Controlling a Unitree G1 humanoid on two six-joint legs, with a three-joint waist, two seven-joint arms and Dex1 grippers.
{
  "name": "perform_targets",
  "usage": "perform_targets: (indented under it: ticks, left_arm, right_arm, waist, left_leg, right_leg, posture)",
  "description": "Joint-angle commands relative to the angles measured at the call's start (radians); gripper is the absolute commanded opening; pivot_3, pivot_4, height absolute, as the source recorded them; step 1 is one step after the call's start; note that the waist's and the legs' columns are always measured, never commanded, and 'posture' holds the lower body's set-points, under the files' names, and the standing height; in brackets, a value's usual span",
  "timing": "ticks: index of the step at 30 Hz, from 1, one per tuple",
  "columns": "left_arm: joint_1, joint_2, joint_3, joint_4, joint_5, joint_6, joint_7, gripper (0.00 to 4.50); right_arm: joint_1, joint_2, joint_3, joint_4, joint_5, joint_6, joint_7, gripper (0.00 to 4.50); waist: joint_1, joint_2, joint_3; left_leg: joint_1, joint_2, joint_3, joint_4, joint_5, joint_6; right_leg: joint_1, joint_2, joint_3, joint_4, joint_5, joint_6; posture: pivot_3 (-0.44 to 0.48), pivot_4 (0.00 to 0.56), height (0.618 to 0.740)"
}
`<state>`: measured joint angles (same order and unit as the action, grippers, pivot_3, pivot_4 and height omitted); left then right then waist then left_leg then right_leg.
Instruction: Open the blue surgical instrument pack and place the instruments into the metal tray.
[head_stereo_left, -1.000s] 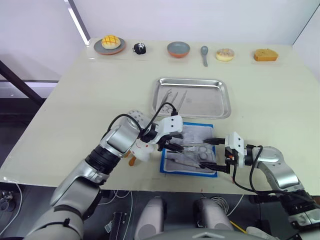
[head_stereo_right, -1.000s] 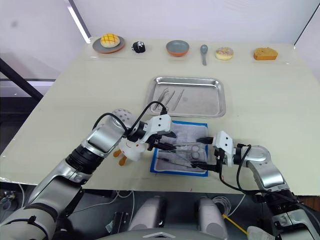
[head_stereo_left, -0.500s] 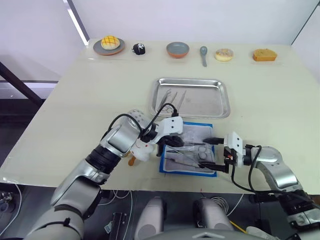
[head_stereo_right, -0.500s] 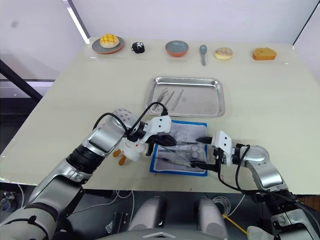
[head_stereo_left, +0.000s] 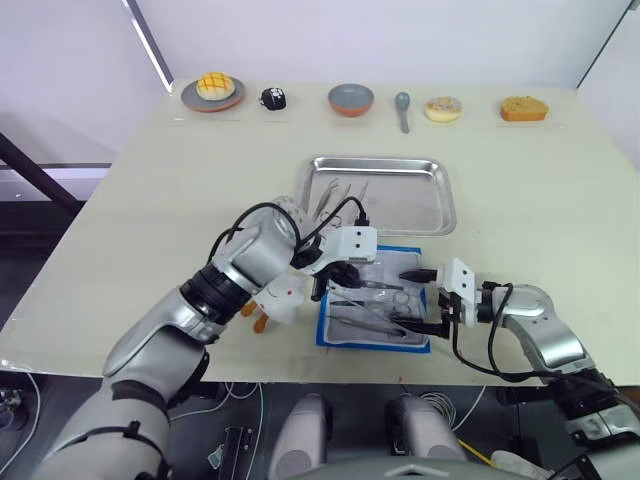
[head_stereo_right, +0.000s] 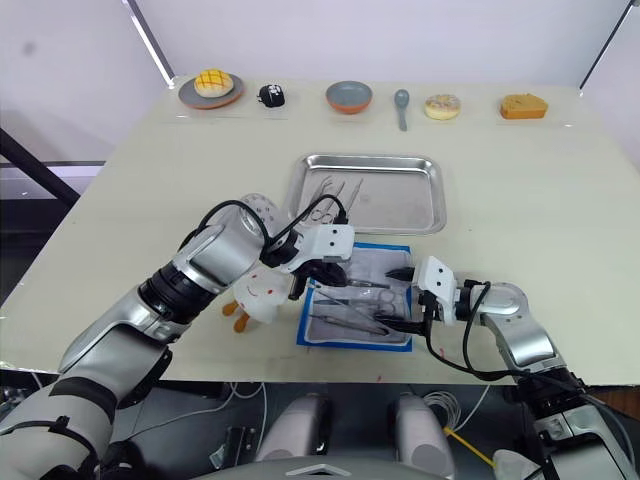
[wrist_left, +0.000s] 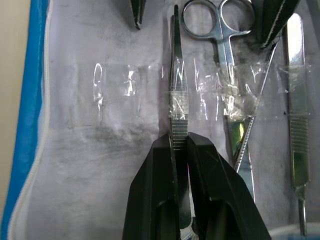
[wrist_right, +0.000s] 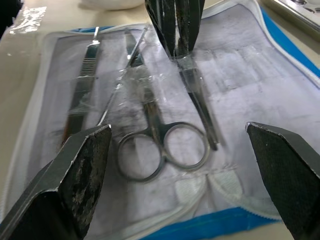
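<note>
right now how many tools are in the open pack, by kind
scissors: 1
tweezer-like tools: 2
thin probe: 1
total: 4

Open pack (head_stereo_left: 375, 300) just before tray (head_stereo_left: 432, 203), seemingly apart.
</note>
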<state>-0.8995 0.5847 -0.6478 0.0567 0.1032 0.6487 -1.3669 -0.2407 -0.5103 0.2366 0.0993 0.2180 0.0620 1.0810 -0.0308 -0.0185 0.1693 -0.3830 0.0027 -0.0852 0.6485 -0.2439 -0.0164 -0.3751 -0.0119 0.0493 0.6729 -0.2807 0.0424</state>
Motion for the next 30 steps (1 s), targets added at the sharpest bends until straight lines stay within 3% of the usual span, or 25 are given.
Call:
perform_targets:
  ticks: [1, 14, 19, 26, 30]
  left_arm:
    - [-0.051, 0.002, -0.007, 0.005, 0.015, 0.013, -0.027, 0.04]
    - [-0.082, 0.077, 0.008, 0.006, 0.017, -0.011, -0.102, 0.04]
    - [-0.065, 0.218, 0.071, -0.017, -0.015, -0.065, -0.173, 0.04]
    - [-0.03, 0.347, 0.189, -0.012, -0.095, -0.134, -0.214, 0.04]
    - [-0.024, 0.327, 0.284, -0.006, -0.159, -0.065, -0.139, 0.04]
  right_arm:
    - [0.033, 0.001, 0.047, 0.089, -0.065, 0.046, -0.022, 4.5]
    - [0.041, 0.003, 0.046, 0.09, -0.064, 0.046, -0.028, 4.5]
    - [0.029, 0.002, 0.043, 0.11, -0.068, 0.041, -0.03, 4.5]
    - [0.027, -0.005, 0.042, 0.117, -0.064, 0.036, -0.02, 4.5]
    - [0.019, -0.01, 0.038, 0.125, -0.059, 0.033, -0.009, 4.5]
  waist:
    - [-0.003, 0.0, 0.0]
    - [-0.008, 0.0, 0.0]
    - [-0.009, 0.0, 0.0]
    - [-0.008, -0.002, -0.001]
    - [-0.008, -0.001, -0.001]
  left_leg:
    - [0.0, 0.0, 0.0, 0.0, 0.0, 0.0]
    - [0.0, 0.0, 0.0, 0.0, 0.0, 0.0]
    - [0.0, 0.0, 0.0, -0.001, 0.0, 0.0]
    - [0.0, 0.001, 0.0, -0.001, 0.0, 0.0]
    - [0.0, 0.001, 0.0, -0.001, 0.0, 0.0]
  right_leg:
    - [0.0, 0.0, 0.0, 0.0, 0.0, 0.0]
    - [0.0, 0.0, 0.0, 0.0, 0.0, 0.0]
    - [-0.001, 0.0, 0.0, 0.0, 0.0, 0.0]
    - [-0.001, 0.0, 0.0, 0.001, 0.0, 0.0]
    - [-0.001, 0.0, -0.001, 0.001, 0.0, 0.0]
  posture:
    - [0.0, 0.15, 0.74]
    - [0.0, 0.15, 0.74]
    - [0.0, 0.15, 0.74]
    - [0.0, 0.15, 0.74]
    - [0.0, 0.15, 0.74]
